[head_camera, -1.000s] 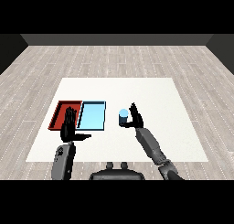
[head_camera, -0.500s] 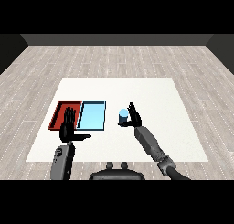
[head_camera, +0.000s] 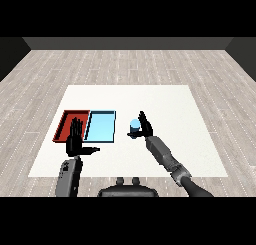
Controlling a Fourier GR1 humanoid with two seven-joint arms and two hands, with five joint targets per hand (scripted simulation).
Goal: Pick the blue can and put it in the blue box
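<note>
Near the tabletop's [head_camera: 200, 114] middle, my right robot hand [head_camera: 145, 127], fingers spread, sits just right of the upright blue can [head_camera: 134, 126].

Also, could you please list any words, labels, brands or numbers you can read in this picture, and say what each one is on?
There is no readable text anywhere in the head view.
blue can: plain, no label visible.
red tray: plain, no marking.
light blue tray: plain, no marking.
white table: no print or sign.
right hand and left hand: plain black, no lettering.
</note>
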